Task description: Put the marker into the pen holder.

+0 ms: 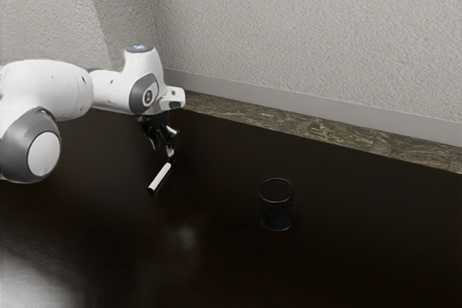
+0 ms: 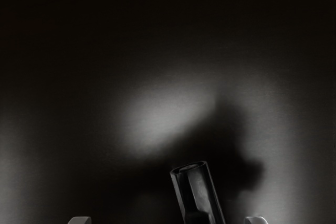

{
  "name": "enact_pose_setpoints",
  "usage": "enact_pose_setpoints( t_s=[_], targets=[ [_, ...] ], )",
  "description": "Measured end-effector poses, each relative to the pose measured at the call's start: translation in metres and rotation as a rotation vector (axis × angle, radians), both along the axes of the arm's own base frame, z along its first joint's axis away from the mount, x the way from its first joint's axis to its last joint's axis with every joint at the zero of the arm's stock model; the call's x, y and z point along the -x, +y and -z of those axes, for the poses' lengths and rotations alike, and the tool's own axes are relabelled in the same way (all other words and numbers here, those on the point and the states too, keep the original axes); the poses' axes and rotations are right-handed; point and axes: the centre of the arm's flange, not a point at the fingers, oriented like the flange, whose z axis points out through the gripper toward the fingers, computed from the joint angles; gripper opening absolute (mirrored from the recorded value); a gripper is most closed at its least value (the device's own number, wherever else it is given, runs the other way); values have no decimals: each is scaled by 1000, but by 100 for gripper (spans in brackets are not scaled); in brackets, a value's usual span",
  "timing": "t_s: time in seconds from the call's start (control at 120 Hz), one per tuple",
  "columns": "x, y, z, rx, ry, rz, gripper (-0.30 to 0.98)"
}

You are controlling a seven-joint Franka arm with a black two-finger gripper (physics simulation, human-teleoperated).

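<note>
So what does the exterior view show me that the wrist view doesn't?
The exterior view gives the pen holder, the arm, the wall and the white barrel of the marker. The wrist view gives the marker's dark end up close, between the parted fingertips of my gripper. Both share the marker, the gripper and the dark table.

Upright pen holder (image 1: 277, 214) — room around

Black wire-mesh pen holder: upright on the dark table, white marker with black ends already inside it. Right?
Not quite: the marker is outside, at the gripper, per the exterior view. The pen holder is upright on the dark table.
</note>
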Motion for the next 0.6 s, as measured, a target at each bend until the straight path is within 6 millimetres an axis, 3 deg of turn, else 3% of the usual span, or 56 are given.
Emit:
enact_pose_setpoints(
  t_s=[0.442, 0.6],
  targets=[
    [14, -9, 24, 87, 10, -117, 34],
    [14, -6, 29, 87, 12, -136, 24]
  ],
)
